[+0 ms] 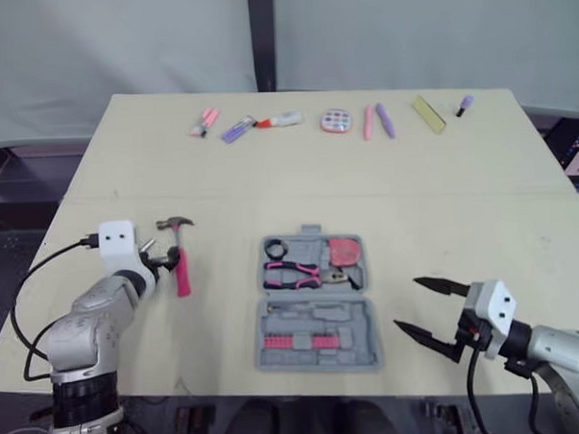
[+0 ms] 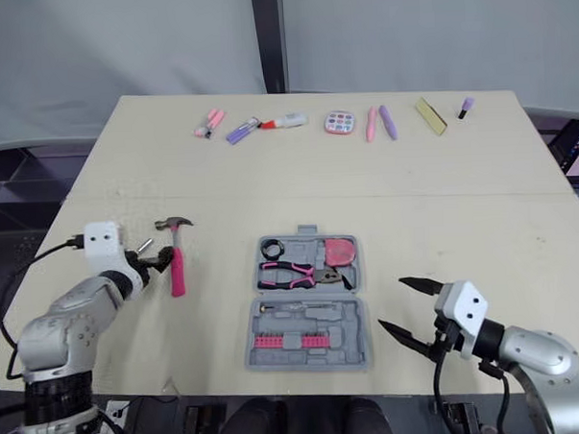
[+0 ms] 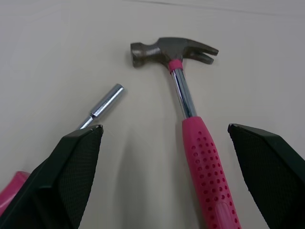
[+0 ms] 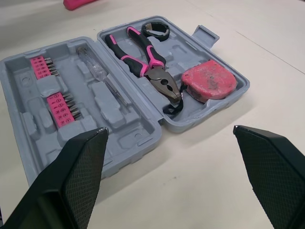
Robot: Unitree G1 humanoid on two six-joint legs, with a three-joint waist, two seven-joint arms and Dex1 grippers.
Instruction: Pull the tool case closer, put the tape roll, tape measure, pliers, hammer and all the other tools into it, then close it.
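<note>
Since the table (image 1: 481, 199) carries everything, begin with the open tool case (image 1: 356, 320). It lies near the front edge between the two arms and already holds the pliers (image 1: 292, 272), the tape measure (image 1: 346, 250) and the tape roll (image 1: 275, 247). To its left, well apart from it, the hammer (image 3: 188, 109) lies flat on the table. Its long axis runs almost straight away from the left gripper (image 3: 164, 128), steel head at the far end and pink grip at the near end. That gripper is spread wide with the pink grip between its fingers (nearer one than the other), apparently touching neither. I judge the left arm the one to take it, closing across the handle. The right gripper (image 1: 405, 302), also spread wide and holding nothing, hovers on the case's other side. A small steel driver shaft (image 3: 106, 102) lies just beside the left gripper's other finger.
</note>
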